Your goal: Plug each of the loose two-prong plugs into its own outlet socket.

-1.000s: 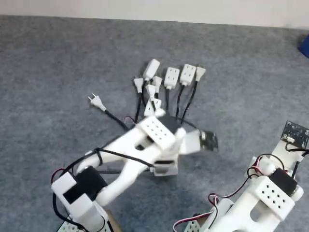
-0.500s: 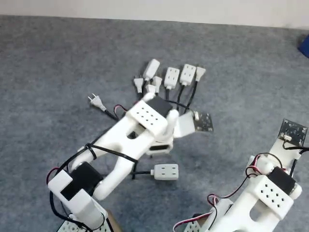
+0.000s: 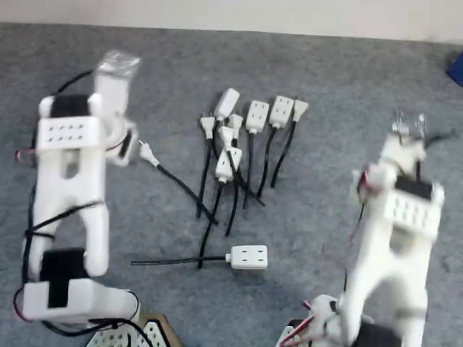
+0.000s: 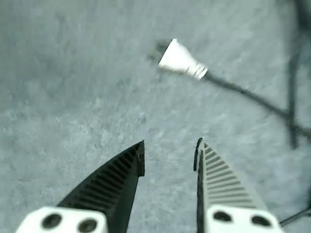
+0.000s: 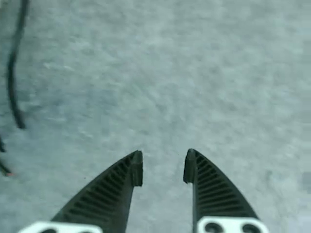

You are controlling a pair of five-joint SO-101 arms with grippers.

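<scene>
no readable text, no labels, no numbers, no signs on anything in view

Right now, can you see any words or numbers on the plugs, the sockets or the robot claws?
None: no word, number or sign can be read here.
The outlet socket lying apart from the others shows just slots.
The loose plug is plain white.
The left claw and right claw carry ribs, no print.
</scene>
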